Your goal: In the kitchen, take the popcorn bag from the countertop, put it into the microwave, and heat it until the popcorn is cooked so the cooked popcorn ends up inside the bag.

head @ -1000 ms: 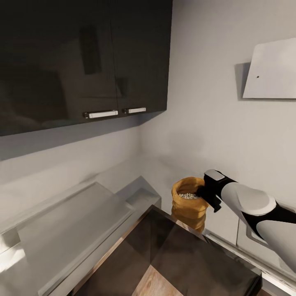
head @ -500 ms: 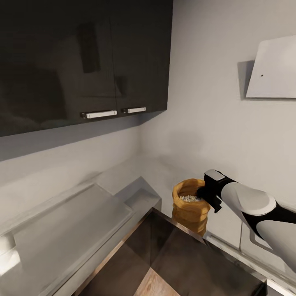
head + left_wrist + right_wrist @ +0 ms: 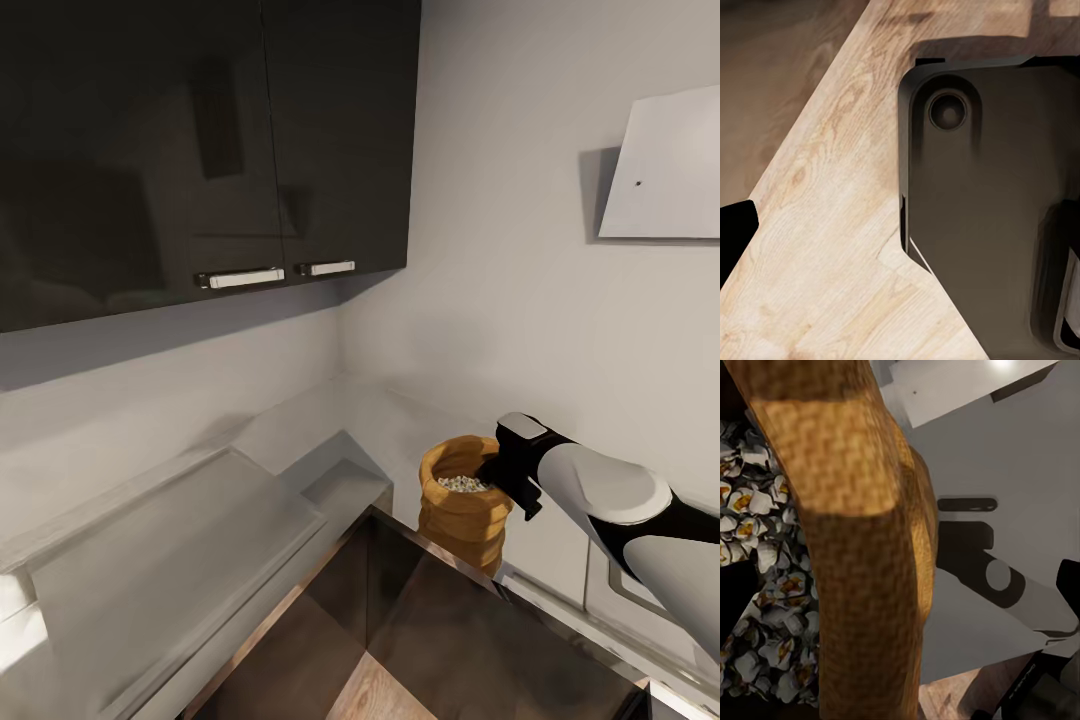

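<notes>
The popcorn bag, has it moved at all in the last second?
Hardly. The popcorn bag, its rim between the right gripper's open fingers, has sunk slightly in the head view, but the cabinet handles shifted as well, so the camera moved.

Tan-orange woven paper popcorn bag [image 3: 462, 510] with whitish, yellow-flecked popped kernels [image 3: 761, 607], glossy black wall cabinets [image 3: 200, 150], pale grey matte countertop [image 3: 330, 425], light wood-grain floor [image 3: 817, 247].

right gripper [image 3: 492, 468] tips hidden in popcorn bag [image 3: 462, 510] | hood [image 3: 665, 170] cut by frame edge
</notes>
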